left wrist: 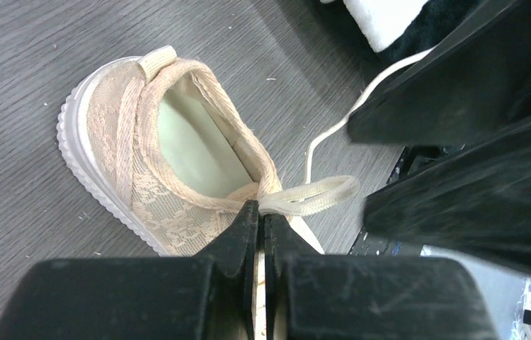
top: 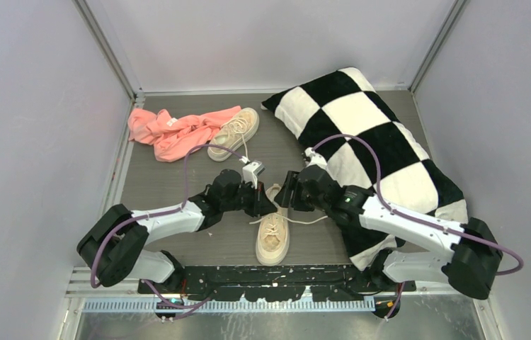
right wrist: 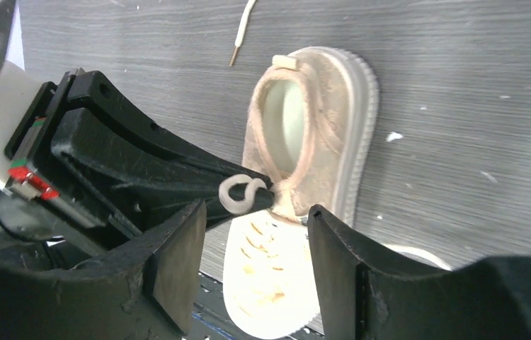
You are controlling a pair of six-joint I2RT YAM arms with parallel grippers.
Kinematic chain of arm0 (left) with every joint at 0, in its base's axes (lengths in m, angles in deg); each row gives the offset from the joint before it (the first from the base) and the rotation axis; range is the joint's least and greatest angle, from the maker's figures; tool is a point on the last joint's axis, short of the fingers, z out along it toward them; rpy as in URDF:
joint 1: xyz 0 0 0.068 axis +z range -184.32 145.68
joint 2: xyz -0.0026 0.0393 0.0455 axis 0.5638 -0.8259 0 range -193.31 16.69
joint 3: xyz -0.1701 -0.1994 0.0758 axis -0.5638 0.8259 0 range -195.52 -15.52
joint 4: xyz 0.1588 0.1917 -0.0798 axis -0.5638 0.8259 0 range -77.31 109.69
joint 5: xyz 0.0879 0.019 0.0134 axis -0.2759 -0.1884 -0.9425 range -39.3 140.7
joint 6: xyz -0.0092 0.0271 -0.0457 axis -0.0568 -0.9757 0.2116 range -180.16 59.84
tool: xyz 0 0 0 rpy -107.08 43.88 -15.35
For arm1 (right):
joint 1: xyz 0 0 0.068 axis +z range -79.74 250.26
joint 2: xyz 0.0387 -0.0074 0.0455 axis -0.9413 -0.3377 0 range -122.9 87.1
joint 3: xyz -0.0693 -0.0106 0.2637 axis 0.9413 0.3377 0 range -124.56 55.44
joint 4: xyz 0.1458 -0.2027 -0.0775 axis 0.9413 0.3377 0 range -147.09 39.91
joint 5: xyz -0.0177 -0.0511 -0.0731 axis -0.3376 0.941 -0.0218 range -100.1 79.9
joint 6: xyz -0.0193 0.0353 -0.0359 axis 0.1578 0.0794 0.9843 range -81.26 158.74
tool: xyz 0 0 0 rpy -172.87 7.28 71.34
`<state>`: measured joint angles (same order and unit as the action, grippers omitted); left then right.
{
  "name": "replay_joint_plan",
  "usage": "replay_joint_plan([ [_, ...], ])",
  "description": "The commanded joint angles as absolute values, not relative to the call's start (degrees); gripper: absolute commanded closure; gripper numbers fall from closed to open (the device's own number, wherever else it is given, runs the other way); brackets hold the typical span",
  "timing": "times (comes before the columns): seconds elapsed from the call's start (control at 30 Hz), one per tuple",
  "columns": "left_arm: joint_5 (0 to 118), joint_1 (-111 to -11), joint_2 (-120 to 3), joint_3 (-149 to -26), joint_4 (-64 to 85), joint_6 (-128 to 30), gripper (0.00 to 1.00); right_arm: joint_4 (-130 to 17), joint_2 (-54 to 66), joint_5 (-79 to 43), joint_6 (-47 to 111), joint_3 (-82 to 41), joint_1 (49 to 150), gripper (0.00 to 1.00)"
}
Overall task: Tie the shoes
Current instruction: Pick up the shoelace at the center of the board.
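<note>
One beige shoe (top: 273,239) lies near the table's front edge, toe toward the arm bases. My left gripper (top: 265,206) is over its tongue and shut on a small loop of cream lace (left wrist: 316,196). In the left wrist view the gripper (left wrist: 263,210) pinches the loop at the shoe's (left wrist: 142,170) throat. My right gripper (right wrist: 257,212) stands open just beside it, nothing between its fingers. Ahead of them are the lace loop (right wrist: 241,193) and the shoe (right wrist: 319,134). The other shoe (top: 234,132) lies far back, partly on the pink cloth.
A pink cloth (top: 174,131) lies at the back left. A large black-and-white checkered pillow (top: 379,149) fills the right side, under my right arm. A loose lace end (top: 309,221) trails right of the near shoe. Grey walls enclose the table.
</note>
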<state>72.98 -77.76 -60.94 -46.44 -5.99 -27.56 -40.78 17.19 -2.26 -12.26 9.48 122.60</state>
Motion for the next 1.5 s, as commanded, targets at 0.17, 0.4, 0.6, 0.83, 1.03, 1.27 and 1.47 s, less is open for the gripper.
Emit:
replay_joint_plan([
  [0.17, 74.6, -78.2, -58.0, -44.0, -14.6, -27.3, 1.00, -18.0, 31.8, 16.8, -9.3, 5.8, 118.4, 0.40],
  [0.4, 75.8, -78.2, -57.8, -42.5, -17.3, -27.8, 1.00, -5.1, 31.2, 15.1, -12.2, 7.4, 118.2, 0.62],
  [0.6, 75.6, -78.2, -58.5, -42.0, -18.9, -28.0, 1.00, -9.7, 31.8, 16.0, -17.0, 12.5, 118.2, 0.36],
  [0.83, 73.9, -78.2, -56.6, -40.8, -19.1, -28.9, 1.00, -13.1, 32.9, 18.1, -19.3, 13.3, 117.8, 0.39],
  [1.03, 74.0, -78.2, -56.9, -41.6, -17.3, -29.5, 1.00, -15.6, 43.2, 17.7, -20.5, 15.6, 120.5, 0.42],
  [1.27, 72.3, -78.2, -55.3, -40.9, -17.3, -29.4, 1.00, -19.4, 45.1, 12.5, -26.7, 20.2, 123.4, 0.39],
  [1.47, 72.5, -78.2, -54.2, -40.8, -16.1, -30.0, 1.00, -22.6, 39.8, 14.4, -31.9, 23.3, 123.4, 0.38],
])
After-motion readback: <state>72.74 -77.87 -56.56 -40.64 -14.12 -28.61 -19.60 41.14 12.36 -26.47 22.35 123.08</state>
